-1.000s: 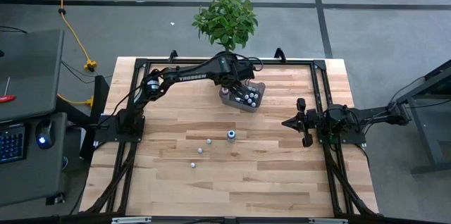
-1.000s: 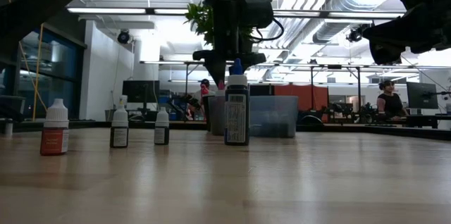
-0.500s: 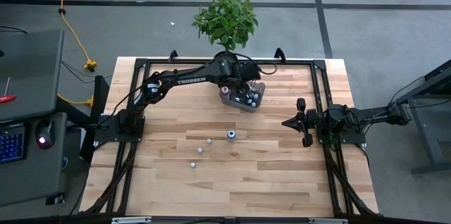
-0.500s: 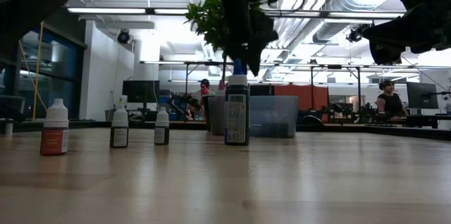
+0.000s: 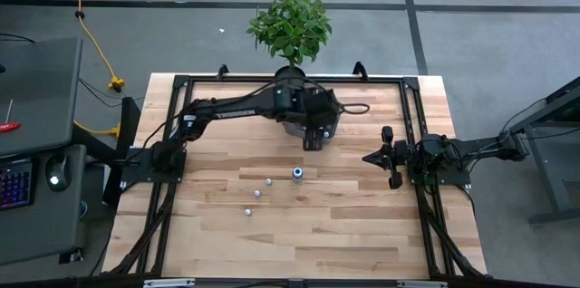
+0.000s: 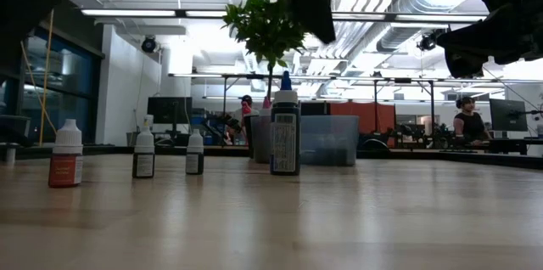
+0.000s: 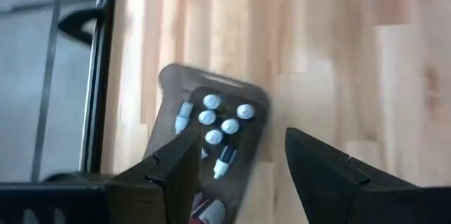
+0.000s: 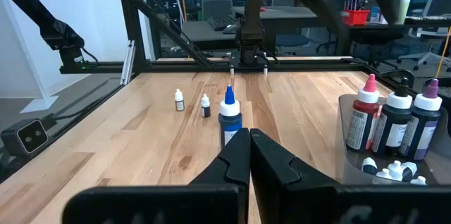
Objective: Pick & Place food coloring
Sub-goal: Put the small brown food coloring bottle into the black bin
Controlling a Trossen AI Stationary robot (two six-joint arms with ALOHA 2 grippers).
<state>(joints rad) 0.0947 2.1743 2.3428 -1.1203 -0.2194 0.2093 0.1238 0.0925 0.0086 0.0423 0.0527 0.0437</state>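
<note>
Loose bottles: four tiny food-colouring bottles stand mid-table. A dark blue-capped bottle (image 5: 297,173) is tallest; three white-capped small bottles (image 5: 256,194) trail off toward its seven o'clock.
Binned bottles: several more sit in the clear rectangular plastic bin (image 7: 171,86) at the table's twelve o'clock, presumably their destination.
Left gripper (image 5: 311,139): hangs above the bin's near edge, fingers about half open with nothing between them, probably because it is between trips.
Right gripper (image 5: 369,157): parked at the table's three o'clock, pinched fully closed and empty.
Surroundings: a leafy green potted plant (image 5: 291,24) stands beyond the bin.
Obstacles: bare wood lies between bin and loose bottles; nothing seems to block the way.
</note>
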